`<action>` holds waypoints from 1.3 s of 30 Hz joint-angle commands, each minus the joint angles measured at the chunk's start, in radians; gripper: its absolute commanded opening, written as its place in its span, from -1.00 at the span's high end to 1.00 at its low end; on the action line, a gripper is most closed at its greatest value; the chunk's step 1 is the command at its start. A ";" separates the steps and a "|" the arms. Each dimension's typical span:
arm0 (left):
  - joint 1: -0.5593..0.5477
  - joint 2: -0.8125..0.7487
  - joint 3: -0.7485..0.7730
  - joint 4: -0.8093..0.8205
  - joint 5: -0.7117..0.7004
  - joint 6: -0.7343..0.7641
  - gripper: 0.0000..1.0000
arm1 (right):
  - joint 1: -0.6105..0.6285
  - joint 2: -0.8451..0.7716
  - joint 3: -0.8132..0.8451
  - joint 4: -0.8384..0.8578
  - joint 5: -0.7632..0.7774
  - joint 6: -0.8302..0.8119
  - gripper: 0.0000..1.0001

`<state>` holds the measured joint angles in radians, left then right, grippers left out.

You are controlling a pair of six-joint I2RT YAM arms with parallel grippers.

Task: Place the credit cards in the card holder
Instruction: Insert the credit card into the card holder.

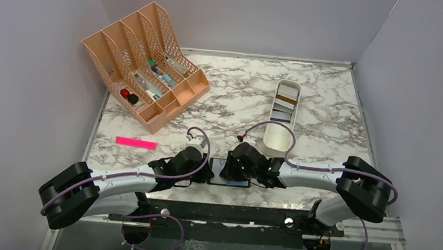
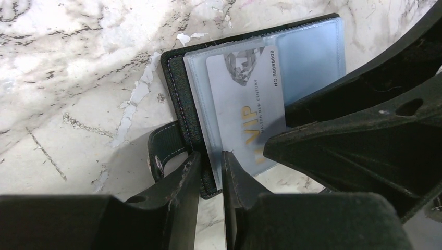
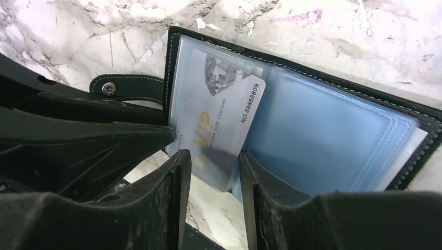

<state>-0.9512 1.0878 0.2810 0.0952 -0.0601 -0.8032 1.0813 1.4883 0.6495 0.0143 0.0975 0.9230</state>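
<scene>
A black card holder (image 3: 417, 112) lies open on the marble near the table's front edge (image 1: 219, 174), its clear blue sleeves facing up. A silver VIP credit card (image 3: 219, 109) sits partly inside the left sleeve (image 2: 245, 99), its near end sticking out. My left gripper (image 2: 211, 156) is shut on the holder's edge, pinching black cover and sleeve. My right gripper (image 3: 213, 156) stands open, its jaws apart astride the card's near end. More credit cards (image 1: 284, 106) lie in a white tray.
The white oblong tray (image 1: 278, 136) stands behind the right arm. A peach desk organiser (image 1: 146, 64) with small items fills the back left. A pink marker (image 1: 136, 143) lies left of the arms. The holder's snap strap (image 3: 130, 86) points toward the left gripper.
</scene>
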 commanded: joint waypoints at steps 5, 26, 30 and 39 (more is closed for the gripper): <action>-0.006 -0.023 0.016 -0.096 0.010 0.004 0.33 | 0.009 -0.088 -0.014 -0.046 0.057 -0.026 0.06; -0.006 -0.012 0.006 -0.114 -0.054 -0.020 0.12 | 0.009 0.051 0.009 0.191 -0.006 -0.063 0.09; -0.006 0.009 0.006 -0.093 -0.045 -0.016 0.15 | 0.009 0.043 -0.023 0.256 -0.028 -0.081 0.11; -0.006 0.003 0.057 -0.150 -0.061 0.004 0.17 | 0.007 -0.117 -0.011 0.066 0.046 -0.139 0.10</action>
<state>-0.9531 1.0859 0.3149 0.0395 -0.0772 -0.8253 1.0809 1.4929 0.6132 0.1684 0.1074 0.8303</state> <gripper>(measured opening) 0.417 0.443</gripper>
